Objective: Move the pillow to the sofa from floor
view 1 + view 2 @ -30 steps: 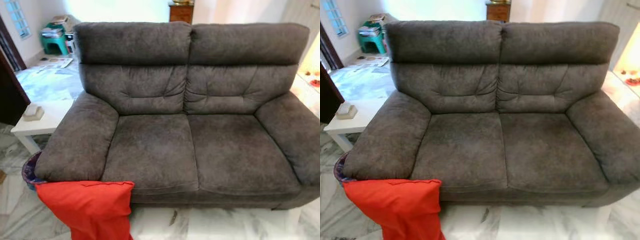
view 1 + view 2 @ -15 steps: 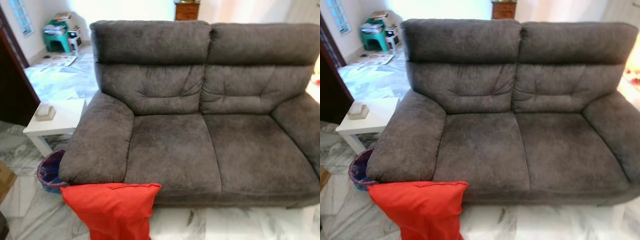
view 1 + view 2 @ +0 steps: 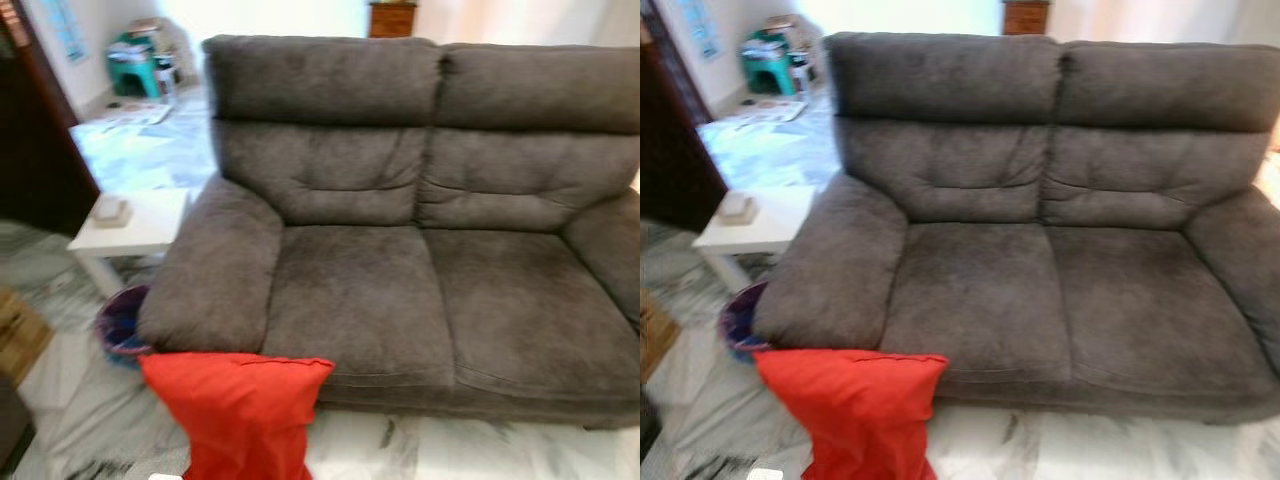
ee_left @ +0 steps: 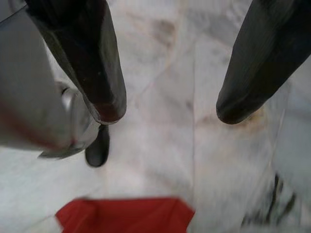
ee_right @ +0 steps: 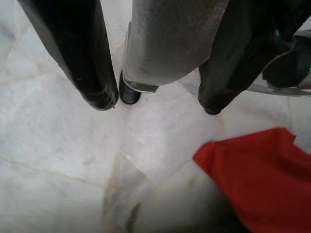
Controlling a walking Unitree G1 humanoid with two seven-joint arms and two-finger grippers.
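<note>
- The left gripper (image 4: 170,109) hangs over the pale veined marble floor (image 4: 160,145) with its two long black fingers (image 4: 104,94) spread apart and nothing between them; a corner of the red fabric pillow (image 4: 126,213) lies beyond the tips
- The right gripper (image 5: 155,104) hangs the same way, its fingers (image 5: 95,92) spread and empty, the pillow's red corner off to one side past one fingertip and not touching it
- Seen from the head, the pillow stands on the floor, propped against the front of the dark grey plush two-seat sofa (image 3: 420,300) just below its left armrest (image 3: 215,275), with its top edge level with the base of the seat cushion
- Both seat cushions are bare, so the pillow is not yet on the sofa, and I judge the step in hand to be the approach and reach
- To do it well, I would face the pillow squarely, since it sits left of centre, and bend low enough for both arms to reach it
- Taking it by the upper edge or by opposite sides with both grippers should stop the soft cloth sagging or slipping out
- A lift straight up and forward onto the near left cushion is the shortest path and clears the seat's front lip
- Beside the armrest stand a small white side desk (image 3: 140,228) and a dark blue round bin (image 3: 120,325); the left arm's swing should stay clear of both
</note>
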